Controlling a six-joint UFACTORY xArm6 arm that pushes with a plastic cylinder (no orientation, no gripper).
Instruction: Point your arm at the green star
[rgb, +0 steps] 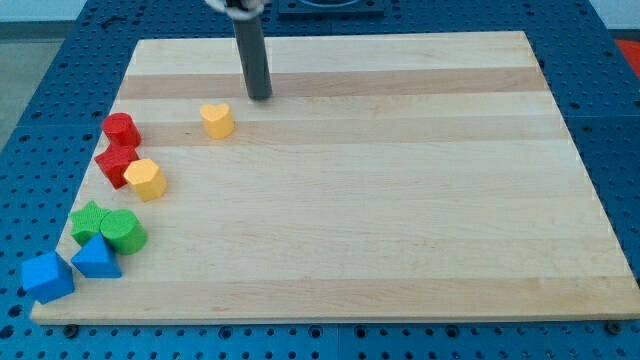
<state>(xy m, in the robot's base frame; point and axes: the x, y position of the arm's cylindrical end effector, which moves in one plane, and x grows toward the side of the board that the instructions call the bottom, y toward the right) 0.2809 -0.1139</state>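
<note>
Green star-shaped block (88, 221) sits near the view's lower left edge of the pale wooden surface (400, 200), touching a green cylinder block (124, 231) on its right and a blue triangular block (96, 258) below. My tip (260, 97), a plain rod tool holding nothing, rests well apart near the view's top. Blue perforated table (620, 120) surrounds the surface.

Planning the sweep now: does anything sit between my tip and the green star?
Yes. My tip is at the view's top; the green star is lower left. The yellow heart and yellow block sit close to that line.
</note>
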